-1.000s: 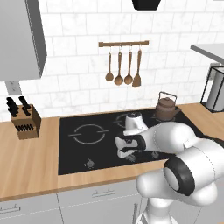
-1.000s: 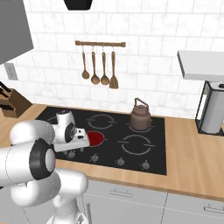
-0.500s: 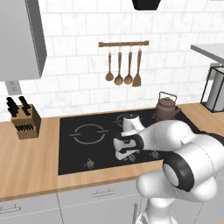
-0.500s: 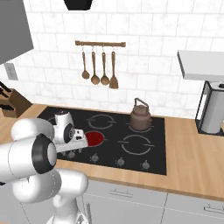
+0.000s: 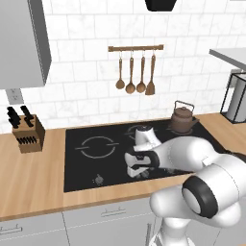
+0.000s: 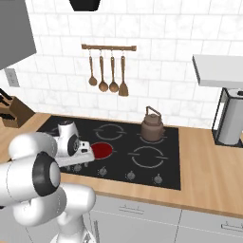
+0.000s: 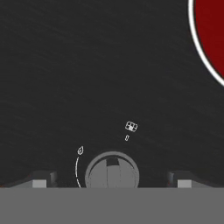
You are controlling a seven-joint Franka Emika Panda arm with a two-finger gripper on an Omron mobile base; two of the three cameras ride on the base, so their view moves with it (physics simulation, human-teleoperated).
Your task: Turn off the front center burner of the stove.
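Red disc of the front center burner glows at the middle of the stove, near its front edge, so it's not yet off; in my hand view it curves in at two o'clock. Its knob sits at six o'clock, centred between my gripper fingertips, which stand spread either side without touching. I judge I'm at the reach-and-grasp step: next I must settle lower, pinch the knob, and twist it to off

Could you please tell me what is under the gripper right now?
A small round dark knob on the black glass stove, between the open jaws; its lower half is cut off from view.
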